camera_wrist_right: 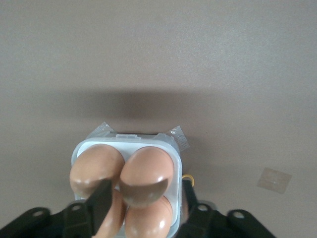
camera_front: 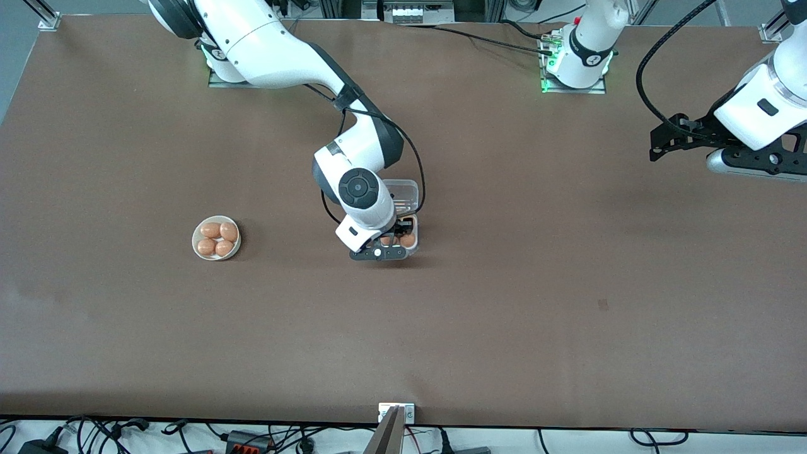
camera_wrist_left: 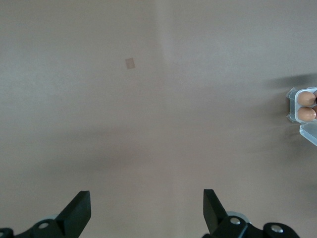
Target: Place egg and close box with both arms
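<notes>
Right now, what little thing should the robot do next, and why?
Probably lift the right gripper straight up off the box. Its jaws have begun to part around an egg that sits in the tray with the others, and the clear lid lies open. The left gripper waits, jaws wide.

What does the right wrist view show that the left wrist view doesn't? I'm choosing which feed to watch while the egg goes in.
Only the right wrist view shows the right gripper low over the box, its fingers down among the eggs that fill the tray; which egg it has just brought I cannot tell. Only the left wrist view shows the left gripper, open, waiting over bare table, and an edge of the clear lid. Both show the box, the table and a small pale patch on it.
</notes>
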You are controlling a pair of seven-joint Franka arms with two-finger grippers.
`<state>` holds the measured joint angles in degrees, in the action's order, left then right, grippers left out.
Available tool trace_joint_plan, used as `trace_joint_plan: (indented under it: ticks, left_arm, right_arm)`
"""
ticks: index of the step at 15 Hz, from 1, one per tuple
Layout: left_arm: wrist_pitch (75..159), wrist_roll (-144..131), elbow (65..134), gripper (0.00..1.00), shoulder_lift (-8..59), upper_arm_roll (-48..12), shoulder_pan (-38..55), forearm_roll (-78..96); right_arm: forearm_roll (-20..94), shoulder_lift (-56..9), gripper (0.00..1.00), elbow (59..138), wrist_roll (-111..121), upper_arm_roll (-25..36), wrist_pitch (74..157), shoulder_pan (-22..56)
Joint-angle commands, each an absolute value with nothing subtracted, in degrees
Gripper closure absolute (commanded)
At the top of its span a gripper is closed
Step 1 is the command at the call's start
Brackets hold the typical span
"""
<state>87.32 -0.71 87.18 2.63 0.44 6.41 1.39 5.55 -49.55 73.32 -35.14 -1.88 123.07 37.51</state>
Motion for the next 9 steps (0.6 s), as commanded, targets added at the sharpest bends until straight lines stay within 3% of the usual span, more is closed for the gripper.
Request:
trace_joint_plan:
  ticks: [1,4,9]
  left_arm:
    - [86.0,-1.1,85.8,0.00,2.8,0.4,6.8,0.3]
    - [86.0,-1.1,85.8,0.00,2.8,0.4,6.8,0.3]
    - [86.0,-1.1,85.8,0.00,2.7,0.4,6.9,0.3]
  right_arm:
    - [5.1,-49.2,0.00,71.3,-37.6,-1.6,123.2,38.0]
    - [4.8,-45.3,0.00,71.3,-37.1,-1.1,122.2,36.1]
    - [1.2,-36.1,0.00,71.3,-36.4,-1.3,111.5,27.5]
